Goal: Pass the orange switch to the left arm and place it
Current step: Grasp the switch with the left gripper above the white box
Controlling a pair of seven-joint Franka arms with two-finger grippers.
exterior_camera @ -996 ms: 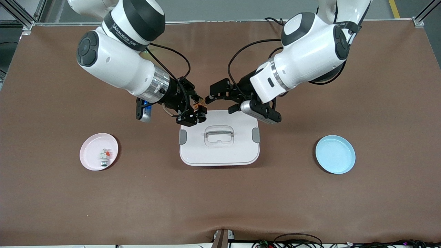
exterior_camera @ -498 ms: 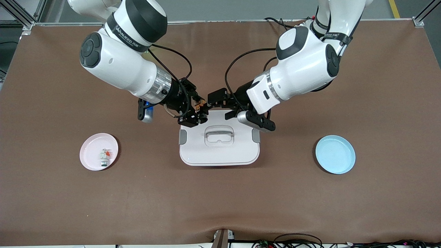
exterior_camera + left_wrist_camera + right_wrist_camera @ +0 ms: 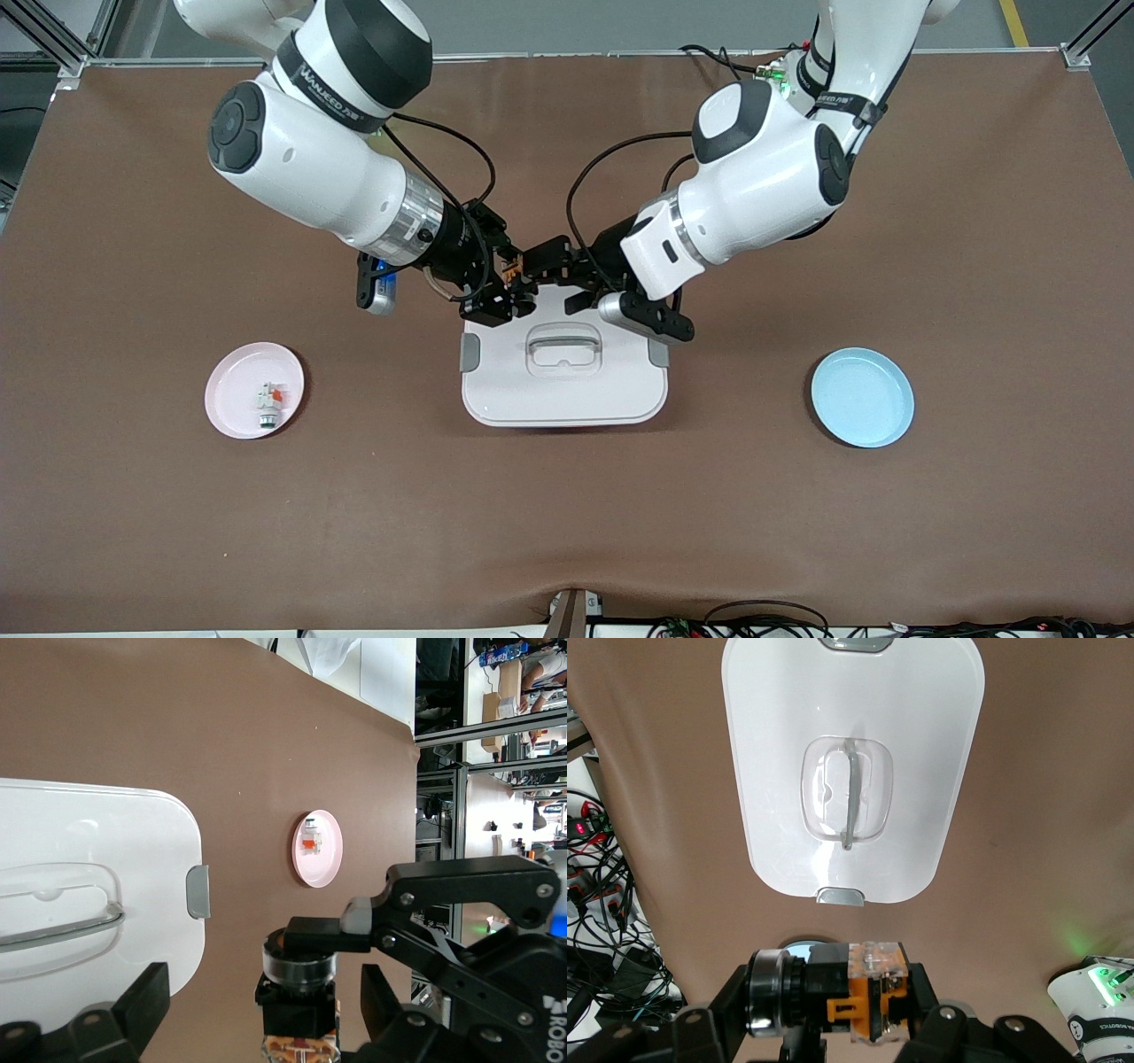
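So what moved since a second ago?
The left gripper moved down a little beside the orange switch and began to close. The right gripper stayed shut on the switch and barely moved. The box, the pink plate with its small part, and the blue plate stayed put.

the large white rounded-rectangular lidded box (image 3: 563, 368) with grey side latches stands mid-worktop, directly under both pincers, blocking any low path between the round pink plate (image 3: 232, 409) and the round blue plate (image 3: 862, 396). bare brown worktop (image 3: 567, 523) lies open nearer the front camera.
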